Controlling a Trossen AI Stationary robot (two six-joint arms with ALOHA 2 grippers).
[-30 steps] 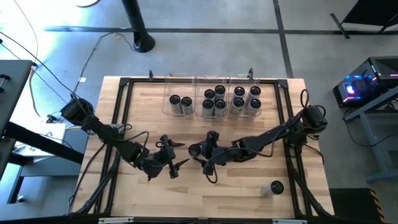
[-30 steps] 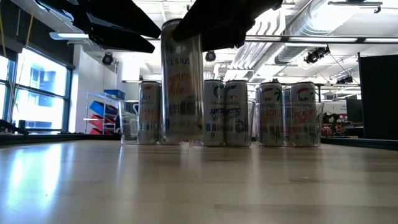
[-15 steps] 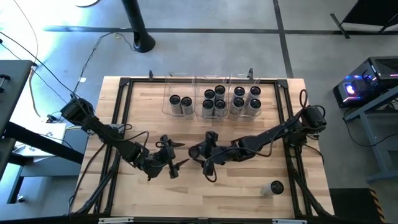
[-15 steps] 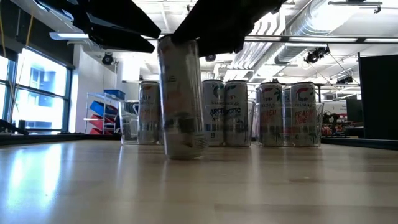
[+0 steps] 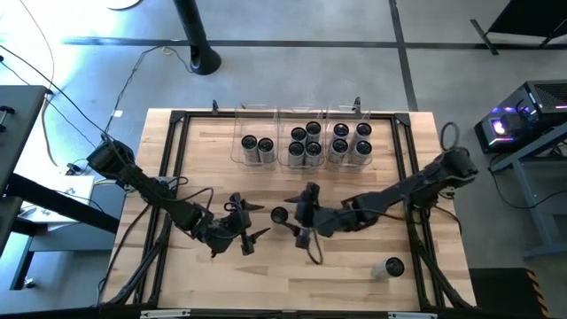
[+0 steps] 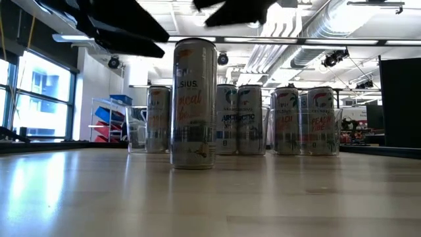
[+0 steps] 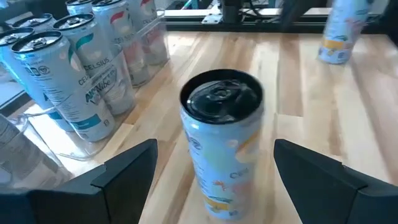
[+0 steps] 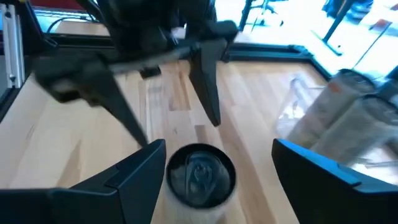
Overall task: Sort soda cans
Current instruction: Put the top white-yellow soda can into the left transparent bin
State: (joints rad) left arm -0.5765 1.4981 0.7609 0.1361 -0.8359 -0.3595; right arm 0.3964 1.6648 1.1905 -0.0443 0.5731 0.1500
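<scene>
One soda can (image 5: 279, 215), pale with a dark round top, stands upright on its base on the wooden table (image 5: 213, 266), midway between my two grippers; the low view shows it (image 6: 194, 105) alone in front. My left gripper (image 5: 255, 220) stands open just to its left, the can (image 7: 224, 143) ahead of its fingers. My right gripper (image 5: 306, 221) is open, to the can's right and above its top (image 8: 200, 174). Neither touches it. More soda cans stand in clear bins (image 5: 306, 142) at the far edge.
Three clear bins line the far edge: the left (image 5: 257, 148) holds two cans, the middle and the right (image 5: 352, 140) several each. A lone can (image 5: 390, 267) sits near the front right corner. A dark frame (image 5: 170, 177) rims the table.
My right gripper has risen above the can's top. The can, which stood between its fingers and tilted half a second ago, now stands upright and free on the table.
</scene>
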